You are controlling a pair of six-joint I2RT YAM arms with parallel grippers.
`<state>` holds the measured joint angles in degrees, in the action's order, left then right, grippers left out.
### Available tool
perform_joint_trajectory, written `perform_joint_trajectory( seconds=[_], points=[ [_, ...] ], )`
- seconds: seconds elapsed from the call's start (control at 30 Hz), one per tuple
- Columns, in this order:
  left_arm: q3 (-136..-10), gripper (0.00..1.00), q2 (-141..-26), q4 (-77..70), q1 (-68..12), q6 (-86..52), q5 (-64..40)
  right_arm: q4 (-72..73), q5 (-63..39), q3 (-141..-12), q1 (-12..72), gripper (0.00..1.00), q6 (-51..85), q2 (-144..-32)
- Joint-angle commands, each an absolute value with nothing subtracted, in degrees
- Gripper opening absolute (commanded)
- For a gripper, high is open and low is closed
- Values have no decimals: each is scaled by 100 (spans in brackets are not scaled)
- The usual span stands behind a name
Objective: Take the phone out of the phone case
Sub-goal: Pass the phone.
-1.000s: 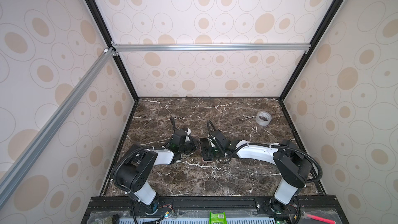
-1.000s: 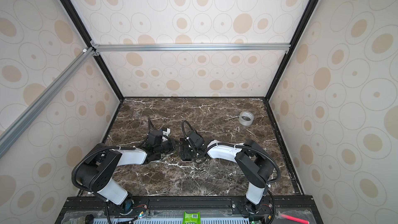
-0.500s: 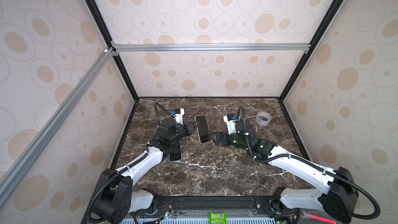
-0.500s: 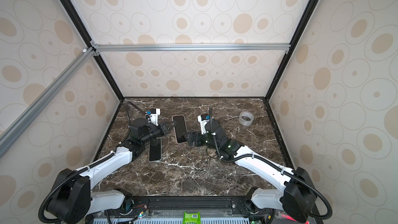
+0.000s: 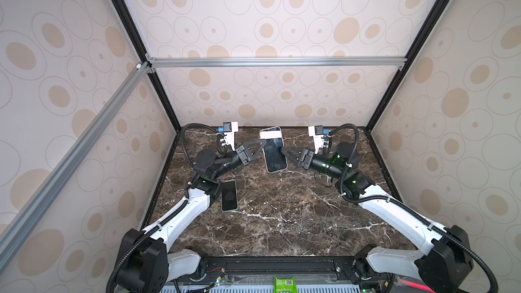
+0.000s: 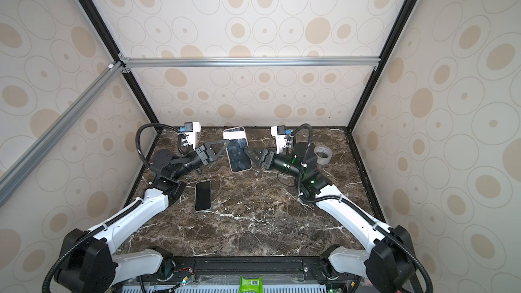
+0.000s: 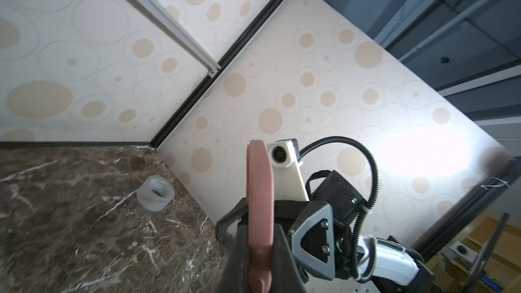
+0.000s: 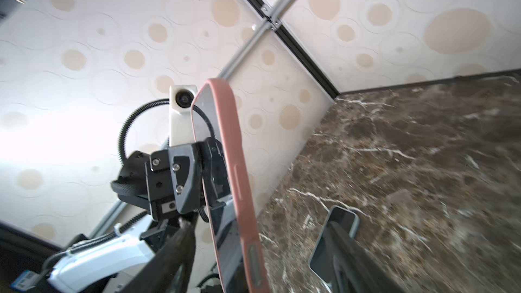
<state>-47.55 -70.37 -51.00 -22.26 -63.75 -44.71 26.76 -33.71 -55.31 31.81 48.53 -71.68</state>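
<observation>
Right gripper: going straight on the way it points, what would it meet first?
The cased phone that the left gripper holds up; the right gripper seems to straddle its edge with open jaws.

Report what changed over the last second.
The left tool and right tool swung from the front out toward the back. The left one raised the cased phone; the right, jaws open, came to its opposite edge. The tape roll stayed put.
</observation>
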Motion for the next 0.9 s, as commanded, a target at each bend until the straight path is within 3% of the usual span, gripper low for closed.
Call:
perform_joint_trajectory(
  seconds=[0.0, 0.4, 0.6, 0.7, 0.73, 0.77, 0.87],
  points=[
    [-5133, 0, -6895, -6057, -2311, -6767, -4730, 3986, -4120, -5840, 3195, 69, 5658, -7424],
    [-5090, 0, -6820, -5828, -2374, -6495, -5183, 3673, -4434, -6063, 3199, 34, 5528, -7206],
    [-5082, 0, -6905, -6151, -2430, -6643, -5191, 3775, -4619, -6137, 3199, 24, 5766, -7252],
    [-5149, 0, -6984, -6229, -2485, -6684, -5251, 3580, -4551, -6205, 3203, 10, 5753, -7235],
    [-5159, 2, -6998, -6254, -2496, -6705, -5261, 3562, -4492, -6204, 3204, 2, 5767, -7218],
    [-5160, 10, -7010, -6321, -2517, -6744, -5269, 3547, -4439, -6219, 3199, 0, 5778, -7193],
    [-5160, 27, -7098, -6794, -2575, -7000, -5462, 3615, -4263, -6238, 3190, 0, 5899, -7132]
  ],
)
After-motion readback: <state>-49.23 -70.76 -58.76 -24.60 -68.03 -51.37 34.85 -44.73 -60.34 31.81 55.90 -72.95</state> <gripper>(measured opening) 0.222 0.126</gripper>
